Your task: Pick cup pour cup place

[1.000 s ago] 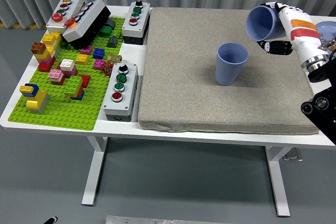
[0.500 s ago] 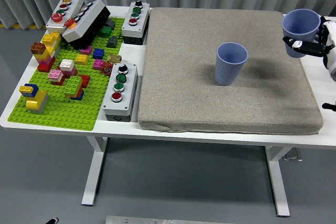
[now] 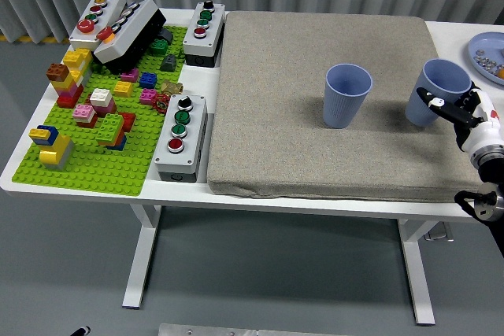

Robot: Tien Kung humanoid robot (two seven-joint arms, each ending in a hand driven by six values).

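1. Your right hand point(image 3: 455, 110) comes in from the right edge with its fingers wrapped round the side of a blue ribbed plastic cup point(image 3: 434, 92); the cup is gripped and stands near upright, low over or just on the grey fabric mat point(image 3: 315, 163). Contact with the mat cannot be told from this view.
2. The second blue ribbed plastic cup point(image 3: 347, 95) stands upright mid-mat, mouth up, to the left of the held one and clearly apart from it.
3. Judged step: placing. Keep the held cup vertical, let its base settle flat on the mat, and only then loosen the fingers.
4. Open the fingers outward to the right, away from the cup wall, so the light cup does not drag or tip as you withdraw.
5. The held cup sits near the mat's right edge; avoid setting it half off the border, where it could lean.
6. Left arm not visible. A pale blue plate point(image 3: 482, 46) lies on the white counter point(image 3: 455, 33) at far right, beyond the hand.
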